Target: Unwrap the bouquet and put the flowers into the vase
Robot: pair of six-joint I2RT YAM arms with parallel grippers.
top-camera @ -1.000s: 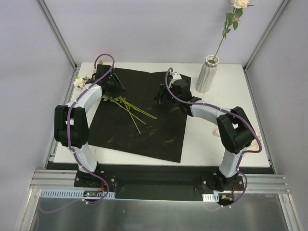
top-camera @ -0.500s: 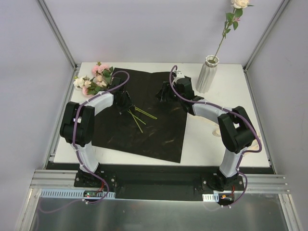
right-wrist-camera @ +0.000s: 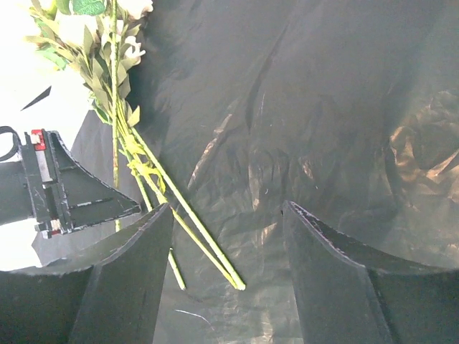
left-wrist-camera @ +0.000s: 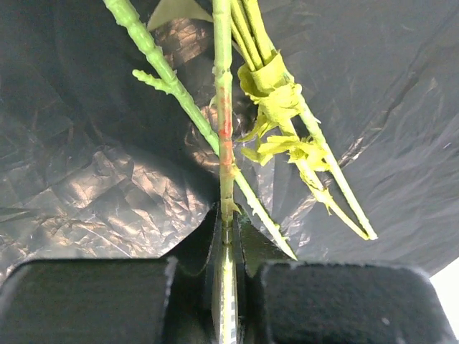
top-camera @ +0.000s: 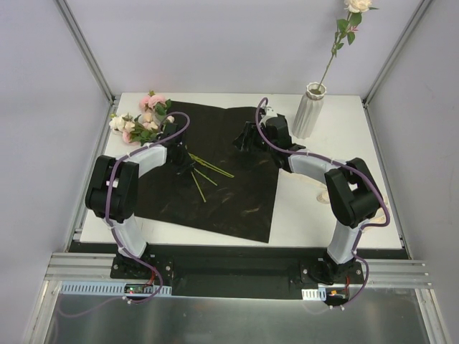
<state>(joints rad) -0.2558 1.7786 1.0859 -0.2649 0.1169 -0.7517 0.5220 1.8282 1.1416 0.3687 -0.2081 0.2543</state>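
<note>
While left gripper [left-wrist-camera: 224, 236] pinched one stem [left-wrist-camera: 224, 122], flowers [top-camera: 147, 118] lay at far-left corner of open wrap [top-camera: 229, 193]. Right gripper [right-wrist-camera: 228, 236] hovered, fingers spread, empty. Vase [top-camera: 310, 111] far right, held one rose [top-camera: 356, 6]. Step: picking stem. Next likely needs lift clear of bunch, carry to vase.

top view is bright and even, lit softly from above, with faint shadows under the arms on the white table [top-camera: 308, 208]. the black sheet [top-camera: 237, 201] has a dull sheen. left wrist view: whitish glare on the sheet's creases, flower stems [left-wrist-camera: 224, 129] sharp, left gripper fingers [left-wrist-camera: 86, 301] blurred at the near edge. right wrist view: far left blown out white, right gripper fingers [right-wrist-camera: 122, 287] soft.
</note>
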